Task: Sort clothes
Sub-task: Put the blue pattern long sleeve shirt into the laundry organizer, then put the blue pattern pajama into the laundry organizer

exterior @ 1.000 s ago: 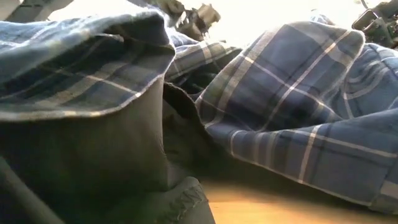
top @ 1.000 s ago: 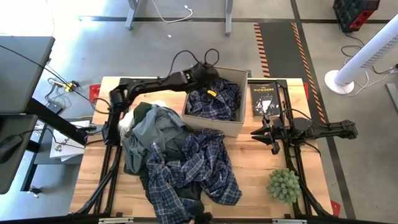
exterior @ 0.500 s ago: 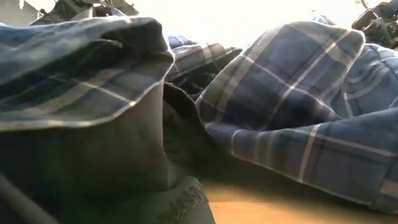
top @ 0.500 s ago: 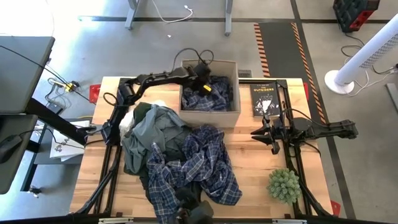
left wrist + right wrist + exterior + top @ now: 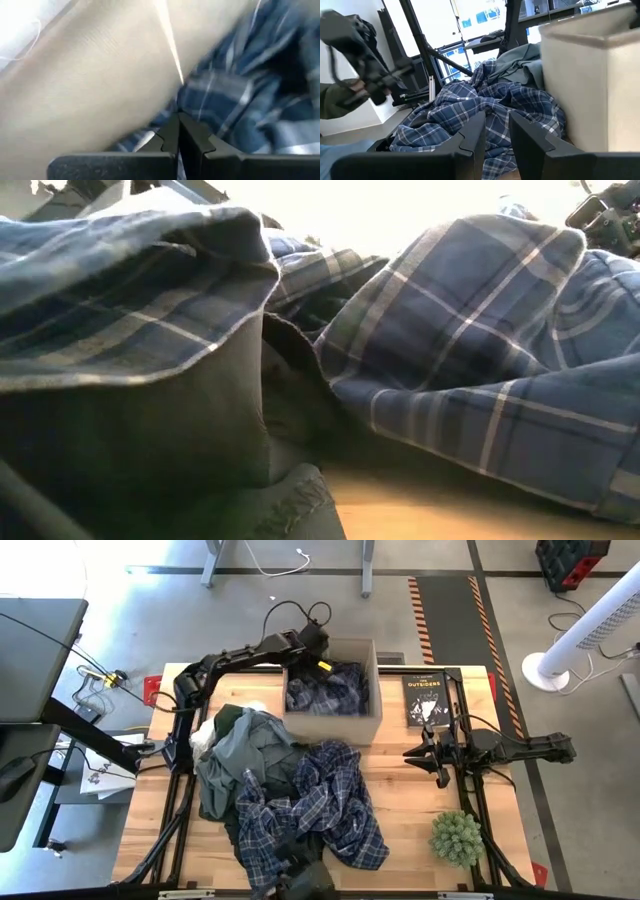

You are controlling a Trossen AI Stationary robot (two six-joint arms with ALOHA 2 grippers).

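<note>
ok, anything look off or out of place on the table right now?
The cardboard box sits nearly square to the table edges, its far end past the table's far edge, a plaid shirt inside. The left gripper is at its far left corner, fingers together. The rest of the clothes lie in one tangled heap. The right gripper waits beside the book.

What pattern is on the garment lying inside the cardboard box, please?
Navy-and-white plaid shirt, clearest in the high view.

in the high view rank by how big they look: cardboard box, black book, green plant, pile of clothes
1. pile of clothes
2. cardboard box
3. black book and green plant: these look alike, so no rank between them.
</note>
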